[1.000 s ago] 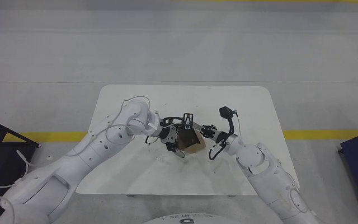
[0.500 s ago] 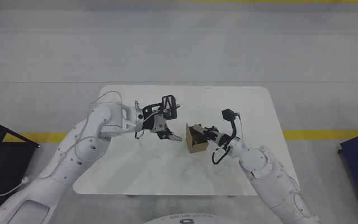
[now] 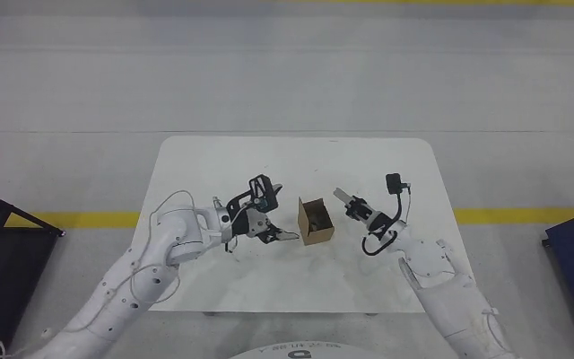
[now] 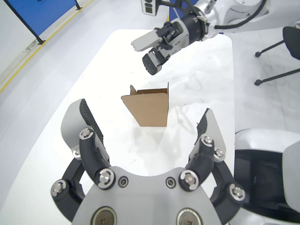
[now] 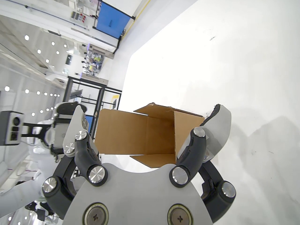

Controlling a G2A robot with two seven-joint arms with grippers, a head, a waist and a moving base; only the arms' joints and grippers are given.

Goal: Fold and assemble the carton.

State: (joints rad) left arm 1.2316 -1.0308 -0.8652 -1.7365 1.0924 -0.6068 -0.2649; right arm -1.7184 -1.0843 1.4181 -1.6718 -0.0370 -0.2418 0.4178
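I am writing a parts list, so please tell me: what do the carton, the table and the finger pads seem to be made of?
Carton: plain brown cardboard, matte, by its thin folded walls and raw edges.
Table: white, smooth, slightly glossy top, perhaps laminate or plastic; faint scuffs show.
Pads: black, ridged, probably rubber, on pale metal-looking fingers.

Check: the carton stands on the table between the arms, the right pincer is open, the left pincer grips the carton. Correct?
No: the left pincer is open too, apart from the carton, as the left wrist view shows. The rest holds.
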